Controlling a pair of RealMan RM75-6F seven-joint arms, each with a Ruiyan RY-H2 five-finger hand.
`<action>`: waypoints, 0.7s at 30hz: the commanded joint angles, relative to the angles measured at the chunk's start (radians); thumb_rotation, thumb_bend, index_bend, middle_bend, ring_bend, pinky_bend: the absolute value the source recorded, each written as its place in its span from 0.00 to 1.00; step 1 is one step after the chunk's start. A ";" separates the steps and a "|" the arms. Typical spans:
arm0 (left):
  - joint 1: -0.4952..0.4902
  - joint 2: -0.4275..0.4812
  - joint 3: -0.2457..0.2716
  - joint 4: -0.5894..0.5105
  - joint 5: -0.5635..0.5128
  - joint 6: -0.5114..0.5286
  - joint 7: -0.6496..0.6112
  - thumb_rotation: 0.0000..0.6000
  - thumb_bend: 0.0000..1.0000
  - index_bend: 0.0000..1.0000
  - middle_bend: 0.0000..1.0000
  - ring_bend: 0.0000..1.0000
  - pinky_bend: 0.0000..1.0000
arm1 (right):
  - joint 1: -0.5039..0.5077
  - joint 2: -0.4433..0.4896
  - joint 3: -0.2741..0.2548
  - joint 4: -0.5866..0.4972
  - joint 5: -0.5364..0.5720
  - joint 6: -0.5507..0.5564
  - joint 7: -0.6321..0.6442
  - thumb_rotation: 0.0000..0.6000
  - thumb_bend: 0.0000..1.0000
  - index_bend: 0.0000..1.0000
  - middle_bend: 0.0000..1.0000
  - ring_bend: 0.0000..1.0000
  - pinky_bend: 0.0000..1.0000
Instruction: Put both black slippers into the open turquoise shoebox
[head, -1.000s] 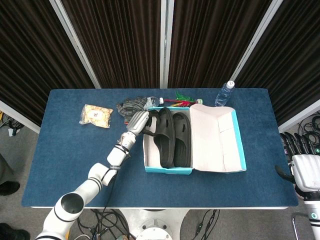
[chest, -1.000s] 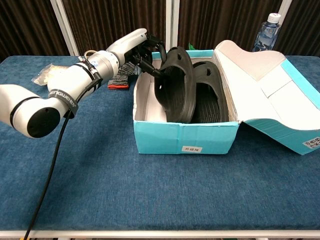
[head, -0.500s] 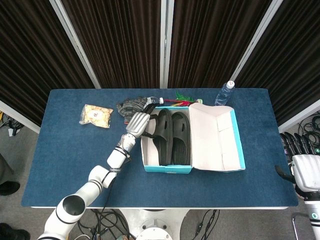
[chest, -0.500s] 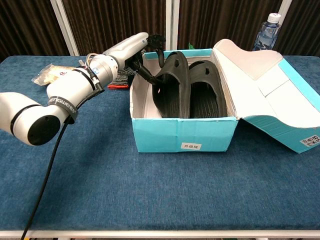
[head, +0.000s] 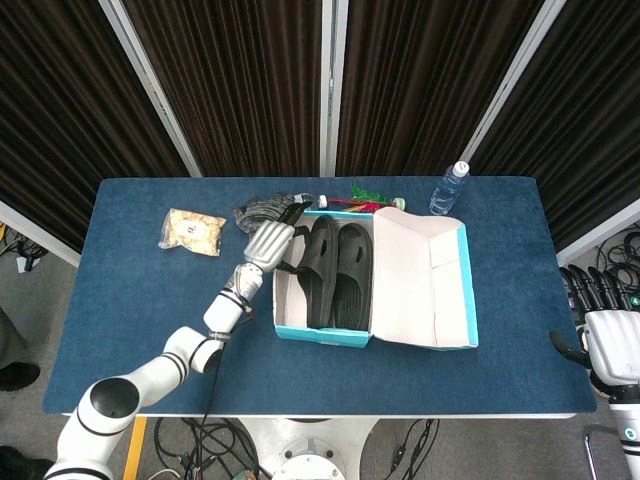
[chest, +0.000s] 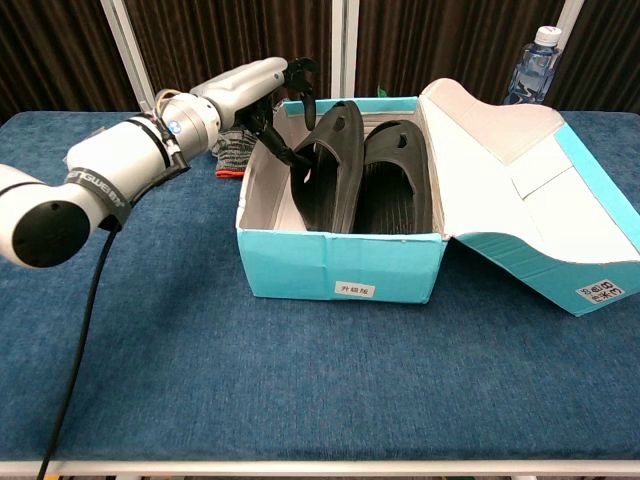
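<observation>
Both black slippers sit inside the open turquoise shoebox (head: 326, 335) on the blue bench (head: 130, 300): the left slipper (chest: 325, 165) leans tilted on its edge against the right slipper (chest: 398, 180), which lies flatter. The box lid (chest: 520, 190) is folded out to the right, its pale inner face up. The left hand (head: 268, 243) reaches over the box's left wall, its dark fingers (chest: 290, 85) opened beside the left slipper, letting it go. The right hand (head: 610, 335) hangs off the bench's right edge, well apart from the box, fingers apart and holding nothing. Behind the box lie a grey knitted glove (head: 262, 210) and a water bottle (head: 449, 187); a snack bag lies off to the left.
</observation>
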 joint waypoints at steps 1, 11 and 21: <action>0.035 0.088 -0.026 -0.158 -0.044 -0.013 0.069 1.00 0.00 0.00 0.00 0.00 0.19 | -0.002 0.000 -0.002 0.001 -0.004 0.004 0.003 1.00 0.15 0.00 0.08 0.00 0.00; 0.063 0.319 -0.057 -0.506 -0.139 -0.119 0.207 1.00 0.00 0.00 0.00 0.00 0.18 | -0.015 0.006 -0.006 0.007 -0.019 0.027 0.020 1.00 0.15 0.00 0.08 0.00 0.00; 0.022 0.486 -0.070 -0.717 -0.151 -0.191 0.298 1.00 0.10 0.23 0.13 0.02 0.17 | -0.019 0.003 -0.009 0.012 -0.029 0.033 0.027 1.00 0.15 0.00 0.08 0.00 0.00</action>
